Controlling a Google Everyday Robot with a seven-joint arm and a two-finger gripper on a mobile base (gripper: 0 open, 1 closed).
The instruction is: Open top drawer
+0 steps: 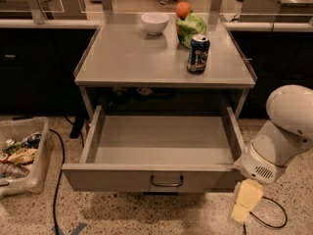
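The top drawer [112, 177] stands fully open at the 6 o'clock part of the view, its grey front panel nearest the camera and its shallow grey tray bare inside. A small dark loop handle [167, 181] sits at the centre of the front panel. The gripper [243, 207] hangs at about 4 o'clock from the handle, just beside the drawer's right front corner, pointing down toward the speckled floor and holding nothing; whether it is spread or pressed together cannot be told. The white arm [286, 131] rises from it toward 2 o'clock. On the grey cabinet top [127, 58], at 12 o'clock from the drawer, a white bowl [155, 22] sits near the back edge. At 3 o'clock from the bowl a green bag [193, 28] carries an orange [183, 10] at its back, and a blue soda can [198, 54] stands upright just in front of the bag. At 9 o'clock of the drawer a clear plastic bin [29, 182] of rubbish rests on the floor, with a black cable [59, 170] running between bin and drawer.
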